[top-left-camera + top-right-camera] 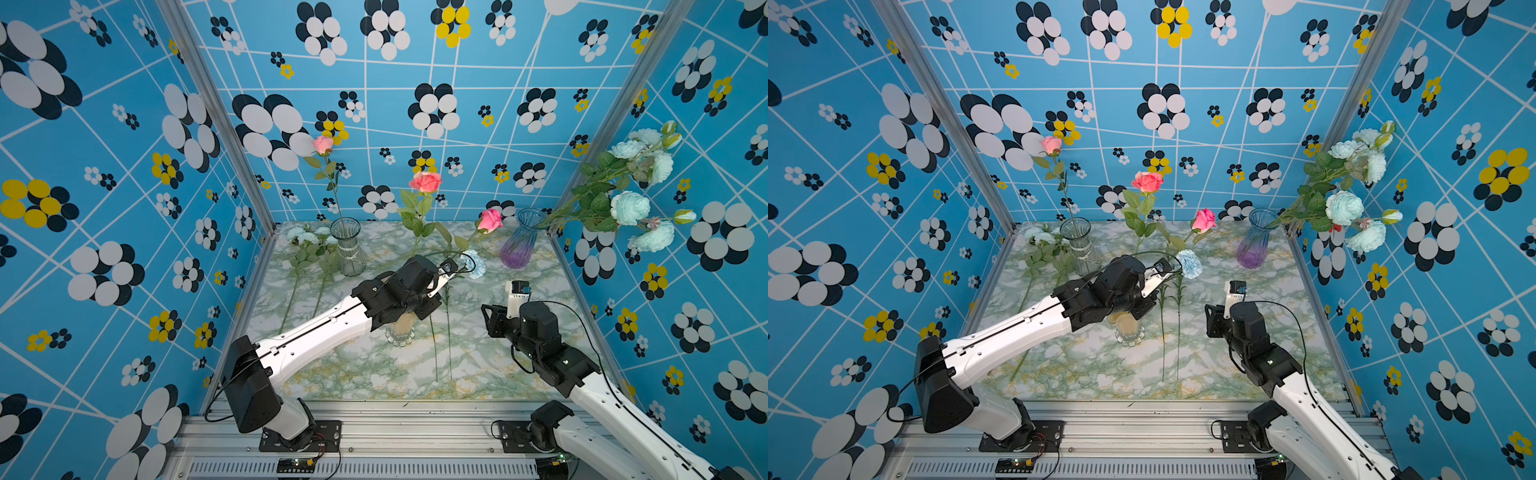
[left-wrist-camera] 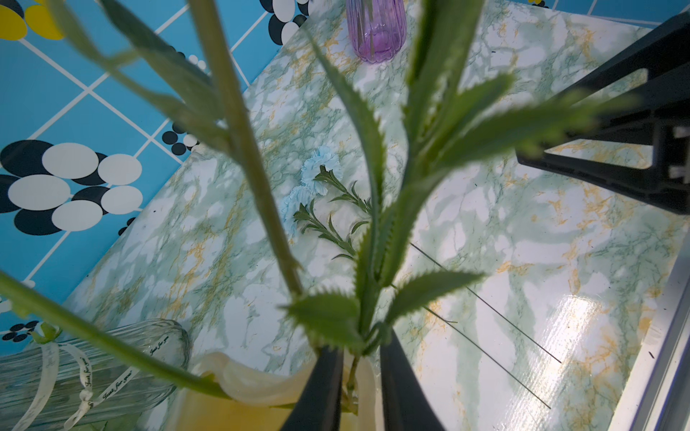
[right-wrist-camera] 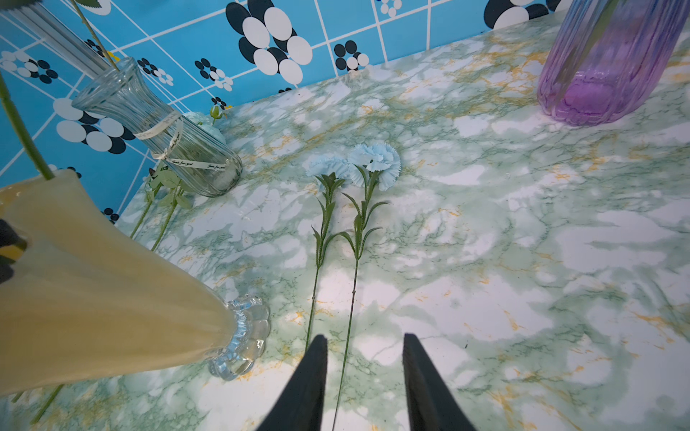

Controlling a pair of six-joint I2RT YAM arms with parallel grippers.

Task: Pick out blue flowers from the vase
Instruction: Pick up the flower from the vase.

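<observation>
Left gripper [image 2: 360,341] sits right over the yellow vase [image 1: 400,330], jaws nearly together on either side of a thin stem [image 2: 353,377]. Pinched or just shy of it, I can't tell. The blue carnation [image 1: 473,264] hangs just beyond the fingertips, far and right. Its stem leans that way out of the vase mouth, so the pull should follow that line, up and out. Right gripper [image 3: 365,341], jaws apart and empty, is well off to the right, above two laid-out carnations [image 3: 373,162] on the table [image 3: 522,261].

Two pale blue carnations [image 3: 373,162] lie side by side on the marble tabletop [image 3: 522,261], mid-frame. Cream vase [image 3: 93,298] lower left, clear glass vase [image 3: 179,149] upper left, purple vase [image 3: 605,82] upper right. The right gripper [image 3: 365,337] is parted at bottom centre.
</observation>
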